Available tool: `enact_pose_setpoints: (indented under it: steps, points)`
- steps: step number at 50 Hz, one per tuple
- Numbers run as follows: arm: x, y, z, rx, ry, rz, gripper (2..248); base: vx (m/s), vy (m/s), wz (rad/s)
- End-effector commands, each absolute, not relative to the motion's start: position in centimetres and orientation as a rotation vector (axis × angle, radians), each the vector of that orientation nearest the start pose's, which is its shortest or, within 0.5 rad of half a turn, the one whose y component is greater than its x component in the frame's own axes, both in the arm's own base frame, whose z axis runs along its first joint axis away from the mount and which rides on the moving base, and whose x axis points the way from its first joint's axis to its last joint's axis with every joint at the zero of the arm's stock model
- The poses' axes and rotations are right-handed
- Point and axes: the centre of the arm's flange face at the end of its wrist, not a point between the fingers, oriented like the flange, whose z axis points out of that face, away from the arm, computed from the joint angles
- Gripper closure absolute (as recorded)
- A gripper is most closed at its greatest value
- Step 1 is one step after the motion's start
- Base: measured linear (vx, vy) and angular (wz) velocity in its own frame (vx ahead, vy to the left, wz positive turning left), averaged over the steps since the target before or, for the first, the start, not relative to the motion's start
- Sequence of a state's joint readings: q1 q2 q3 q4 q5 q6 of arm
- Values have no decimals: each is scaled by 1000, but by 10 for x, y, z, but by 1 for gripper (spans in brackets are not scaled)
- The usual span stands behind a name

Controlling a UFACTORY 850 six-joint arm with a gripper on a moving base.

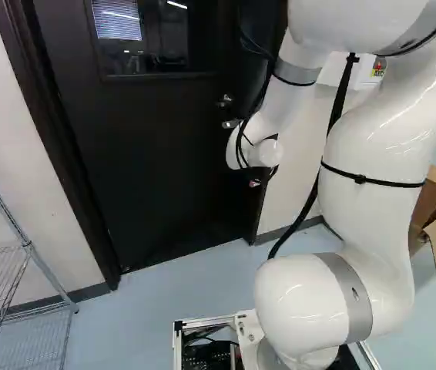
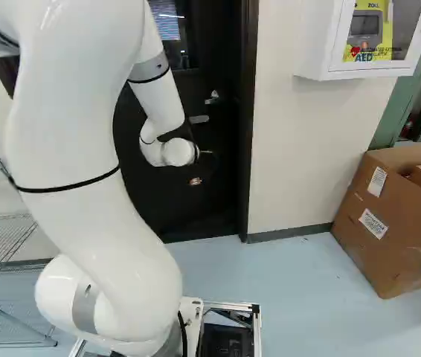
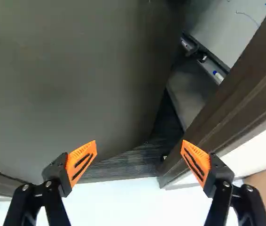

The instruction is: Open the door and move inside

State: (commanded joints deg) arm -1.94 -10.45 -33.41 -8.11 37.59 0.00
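Positions by the clock, 12 straight ahead of the base.

- Base frame (image 2: 229, 306), metal; at the foot of the views, under the arm.
- Arm (image 2: 84, 149), white, one; reaching to 12, bent downward at the wrist. Risk: driving on with it outstretched could press the wrist into leaf or post.
- Wire rack (image 1: 27, 248); at 10. Risk: a turn or drift that way may catch it.
- Cardboard box (image 2: 389, 223), flaps open; at 2. Risk: snagged if the base strays wide of the doorway.
- Gripper (image 3: 138, 142), black, orange pads; at 12, below the lever. Fingers wide apart, nothing between them. Contact with the leaf: cannot tell. Risk: one finger lies close to the post and could jam there on a sideways push.
- Door post (image 2: 248, 111), dark; near 12. Risk: base corner striking it, should the gap be too narrow.
- Lever handle (image 2: 198, 119); at 12, above the gripper, not held.
- Door (image 1: 133, 139), dark, windowed; from 11 to 12, ajar, its free edge apart from the post. Risk: with no grip on it, a closer, if fitted, may swing it back onto fingers or base.
- Tray with a pen (image 3: 217, 75); beyond the gap, near 12.
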Motion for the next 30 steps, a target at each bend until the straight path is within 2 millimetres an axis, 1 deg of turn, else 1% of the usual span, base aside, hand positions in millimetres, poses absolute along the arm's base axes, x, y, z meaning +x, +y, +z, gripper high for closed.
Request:
enact_pose_setpoints:
  steps: [17,30]
  points:
    - [419,2,369,-2722,-129,-1546,3,0,0,0]
    - [393,6,370,-2712,-116,-1557,3,0,0,0]
